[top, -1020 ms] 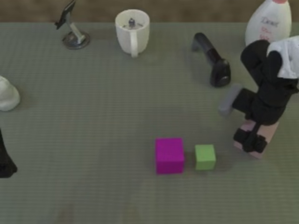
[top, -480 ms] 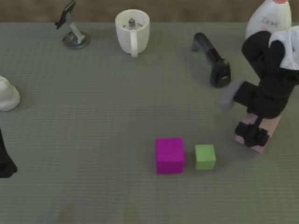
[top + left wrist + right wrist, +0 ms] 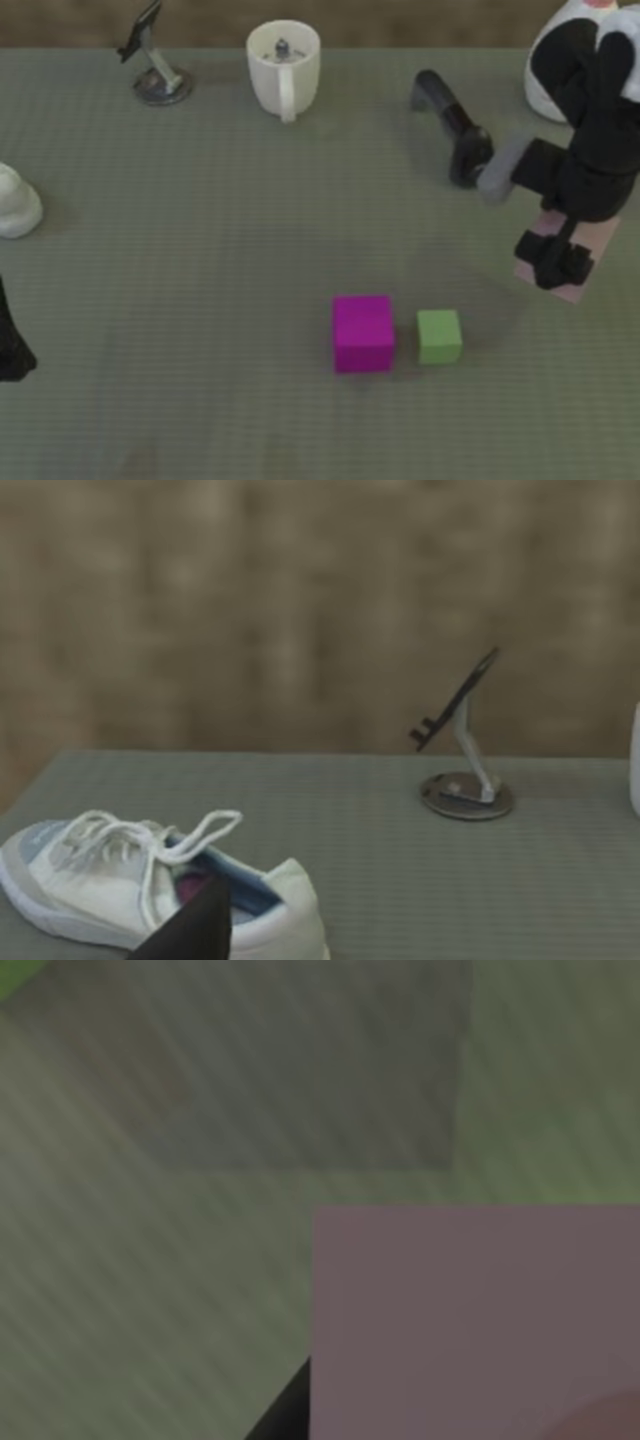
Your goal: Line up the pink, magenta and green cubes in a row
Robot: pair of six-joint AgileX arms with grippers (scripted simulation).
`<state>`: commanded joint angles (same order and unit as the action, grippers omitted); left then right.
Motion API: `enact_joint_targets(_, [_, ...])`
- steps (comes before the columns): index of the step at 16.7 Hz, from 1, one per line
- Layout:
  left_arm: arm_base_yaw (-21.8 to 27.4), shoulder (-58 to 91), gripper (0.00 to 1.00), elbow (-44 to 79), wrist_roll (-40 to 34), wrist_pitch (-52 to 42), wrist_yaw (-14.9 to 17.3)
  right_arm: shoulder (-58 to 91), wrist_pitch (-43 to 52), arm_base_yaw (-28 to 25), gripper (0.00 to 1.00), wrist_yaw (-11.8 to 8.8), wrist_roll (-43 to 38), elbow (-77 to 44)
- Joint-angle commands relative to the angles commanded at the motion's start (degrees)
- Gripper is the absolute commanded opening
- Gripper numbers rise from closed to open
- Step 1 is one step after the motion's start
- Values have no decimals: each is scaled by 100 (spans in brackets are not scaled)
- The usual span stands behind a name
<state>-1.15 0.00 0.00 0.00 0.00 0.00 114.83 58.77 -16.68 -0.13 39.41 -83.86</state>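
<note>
Two cubes are on the table (image 3: 200, 220), and a third is held up above it. At the far left edge sits the left gripper (image 3: 12, 350), parked, and I cannot tell if it is open or closed. Near it lies a white shoe (image 3: 150, 880). At the back stand a phone stand (image 3: 155, 60), a mug (image 3: 284, 66), a black scanner (image 3: 455, 125) and a white bottle (image 3: 552, 60). In the middle is the magenta cube (image 3: 363, 333), and the green cube (image 3: 439, 336) is just beside it on its right, with a small gap. Farther right and a bit further back is the pink cube (image 3: 585, 262). The right gripper (image 3: 553, 262) is pinching the pink cube from above. The right wrist view shows the pink cube up close with its shadow on the table beyond it.
</note>
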Motion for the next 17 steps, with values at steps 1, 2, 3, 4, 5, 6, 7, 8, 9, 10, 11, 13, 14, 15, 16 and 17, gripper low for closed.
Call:
enact_joint_targets(1, [0,0,100,0,0,0,0,21,-13,29,0,-1,-10,13])
enact_joint_targets(2, [0,0,100,0,0,0,0,28,-8,23,0,-1,-9,4])
enact_joint_targets(3, [0,0,100,0,0,0,0,75,29,-19,0,0,-7,-60])
enact_joint_targets(4, [0,0,100,0,0,0,0,165,99,-95,0,1,-5,-183])
enact_joint_targets(5, [0,0,100,0,0,0,0,294,200,-203,0,2,-3,-364])
enact_joint_targets(6, [0,0,100,0,0,0,0,461,333,-341,0,4,-4,-613])
enact_joint_targets(7, [0,0,100,0,0,0,0,656,490,-501,0,7,-7,-919])
enact_joint_targets(8, [0,0,100,0,0,0,0,877,669,-682,0,9,-12,-1282])
enact_joint_targets(9, [0,0,100,0,0,0,0,1117,866,-880,0,12,-21,-1705])
enact_joint_targets(10, [0,0,100,0,0,0,0,1374,1079,-1092,0,14,-34,-2180])
enact_joint_targets(11, [0,0,100,0,0,0,0,1639,1301,-1315,0,15,-49,-2685])
enact_joint_targets(13, [0,0,100,0,0,0,0,2178,1760,-1779,0,15,-85,-3735])
enact_joint_targets(14, [0,0,100,0,0,0,0,2443,1988,-2015,0,14,-104,-4252])
enact_joint_targets(15, [0,0,100,0,0,0,0,2699,2209,-2248,0,13,-125,-4754])
enact_joint_targets(16, [0,0,100,0,0,0,0,2940,2419,-2475,0,13,-147,-5232])
enact_joint_targets(17, [0,0,100,0,0,0,0,3161,2614,-2691,0,14,-170,-5679])
